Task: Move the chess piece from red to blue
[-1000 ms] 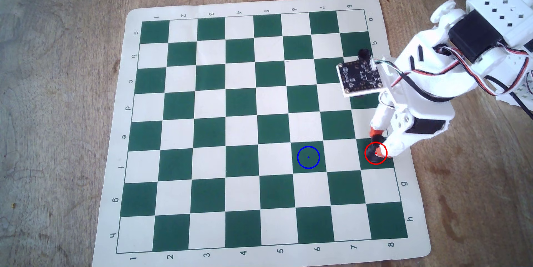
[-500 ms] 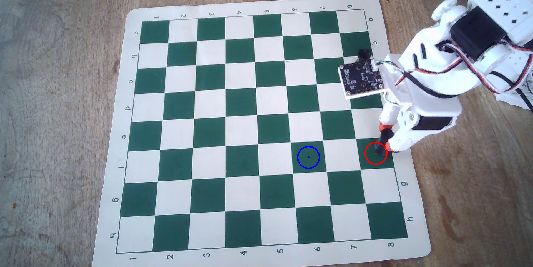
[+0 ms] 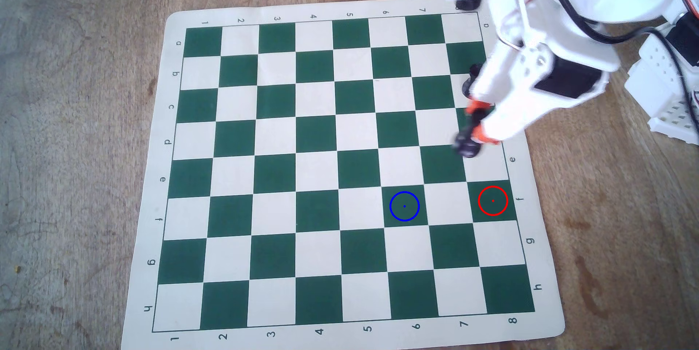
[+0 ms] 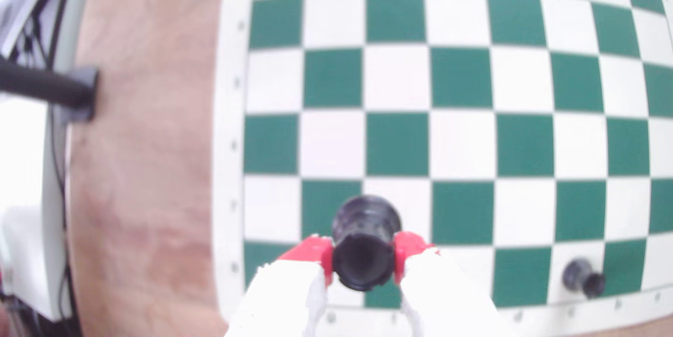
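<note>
While clamped in the claw (image 4: 364,262), chess piece (image 4: 365,246) (black), both rings empty

A second black piece (image 4: 582,280) stands on the chessboard (image 3: 242,138).

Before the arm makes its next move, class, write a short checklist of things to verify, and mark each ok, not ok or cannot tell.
1. The pincer is shut on the chess piece, red tips on both sides: ok.
2. Piece lifted clear of the board: cannot tell; in the overhead view it looks tilted.
3. Red ring vacated: ok.
4. Blue ring free to receive the piece: ok.
5. Squares between the piece and the blue ring free of other pieces: ok.
6. Second black piece apart from the pincer: ok, though the arm partly hides it from overhead.
</note>
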`<state>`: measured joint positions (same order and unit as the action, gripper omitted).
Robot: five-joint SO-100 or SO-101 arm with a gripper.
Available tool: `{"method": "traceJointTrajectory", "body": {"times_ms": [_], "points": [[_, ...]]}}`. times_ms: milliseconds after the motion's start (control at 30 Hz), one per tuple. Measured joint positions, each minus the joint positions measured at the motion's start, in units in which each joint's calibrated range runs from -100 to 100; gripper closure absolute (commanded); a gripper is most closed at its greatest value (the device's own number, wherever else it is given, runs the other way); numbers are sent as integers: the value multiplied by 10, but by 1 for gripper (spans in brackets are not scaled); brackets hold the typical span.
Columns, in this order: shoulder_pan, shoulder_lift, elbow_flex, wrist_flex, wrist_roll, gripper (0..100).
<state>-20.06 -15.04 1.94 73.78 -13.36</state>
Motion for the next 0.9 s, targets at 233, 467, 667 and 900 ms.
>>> {"method": "traceJointTrajectory", "body": {"times_ms": [233, 467, 667, 900], "points": [[6, 136, 5, -103, -8, 100], [31, 213, 57, -196, -12, 100], [38, 230, 108, -249, -18, 100], [32, 230, 109, -253, -22, 100]]}}
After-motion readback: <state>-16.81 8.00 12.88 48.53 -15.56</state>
